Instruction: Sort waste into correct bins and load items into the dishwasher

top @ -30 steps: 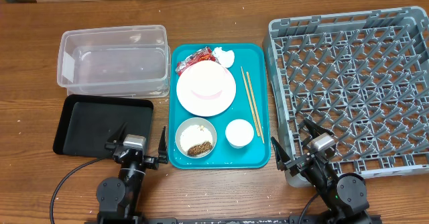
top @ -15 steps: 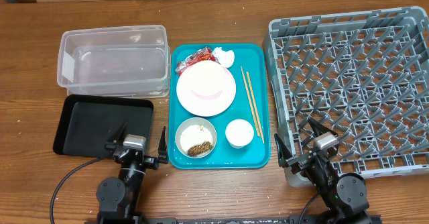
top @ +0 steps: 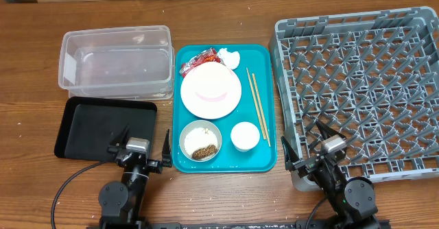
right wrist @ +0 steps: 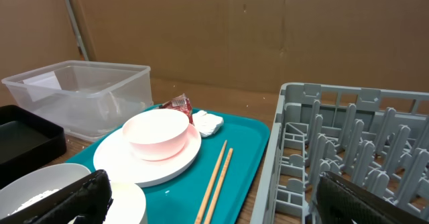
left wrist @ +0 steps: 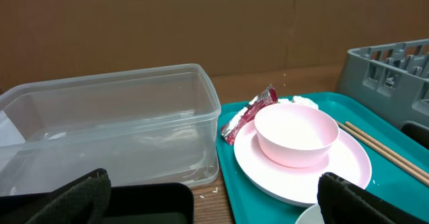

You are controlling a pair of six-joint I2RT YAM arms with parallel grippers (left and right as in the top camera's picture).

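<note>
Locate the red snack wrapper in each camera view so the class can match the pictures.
Overhead: red snack wrapper in the top-left corner of the teal tray, just above the pink plate.
Left wrist: centre, wrapper between the clear tub and the plate.
Right wrist: left of centre, wrapper behind the plate.
Shared landmark: the pink plate.

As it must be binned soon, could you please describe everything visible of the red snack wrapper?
The red snack wrapper is a crinkled, shiny packet, red with white print, seemingly flattened. It lies in the teal tray's far left corner, one end propped against the large pink plate's rim, the crumpled white tissue close on its right. Nothing grips it.
</note>
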